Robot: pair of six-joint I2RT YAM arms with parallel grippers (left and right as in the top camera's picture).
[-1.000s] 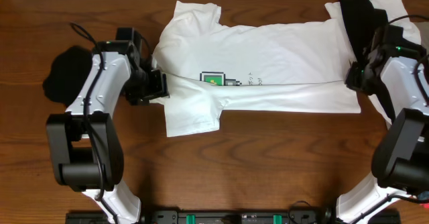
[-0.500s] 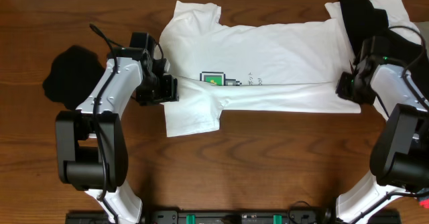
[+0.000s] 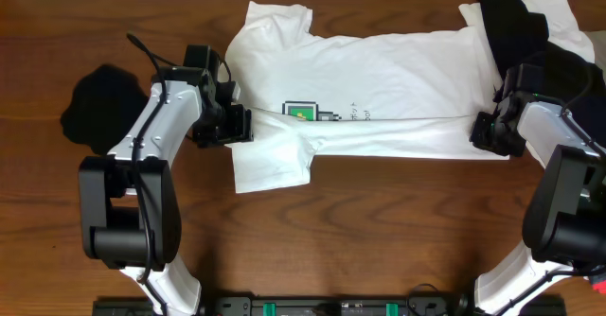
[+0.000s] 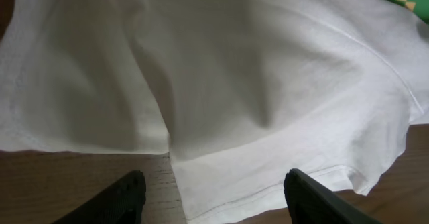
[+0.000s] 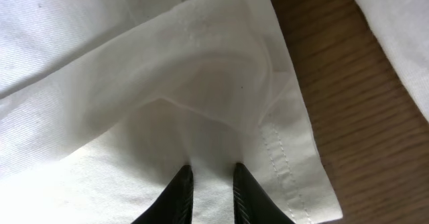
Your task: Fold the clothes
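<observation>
A white T-shirt [image 3: 398, 79] is laid sideways across a wooden table [image 3: 379, 221], neck end towards 9 o'clock and hem towards 3 o'clock, with its near long side already turned up over the body so that a crease runs along the middle, just below the small green pixel print [image 3: 301, 113]. It is judged that the shirt is spread lengthwise so that each arm can take one end of that crease and the next fold can be made evenly. The left gripper [image 3: 239, 127] is set at the shirt's 9 o'clock end, beside the sleeve that hangs towards 6 o'clock. In the left wrist view its fingers [image 4: 131, 196] are seen wide apart and nothing is gripped, though the stitched sleeve edge lies on the table between them. The right gripper [image 3: 483, 131] is placed at the shirt's 4 o'clock corner, by the hem. In the right wrist view its fingers [image 5: 179, 192] are nearly together, and the white cloth lies beneath them, not pinched, with the stitched hem just to the 3 o'clock side. A black garment [image 3: 95, 98] is left bunched at the table's 9 o'clock edge, well apart from the shirt. A pile of black and white clothes [image 3: 511, 18] is kept at 2 o'clock, presumably awaiting folding.
</observation>
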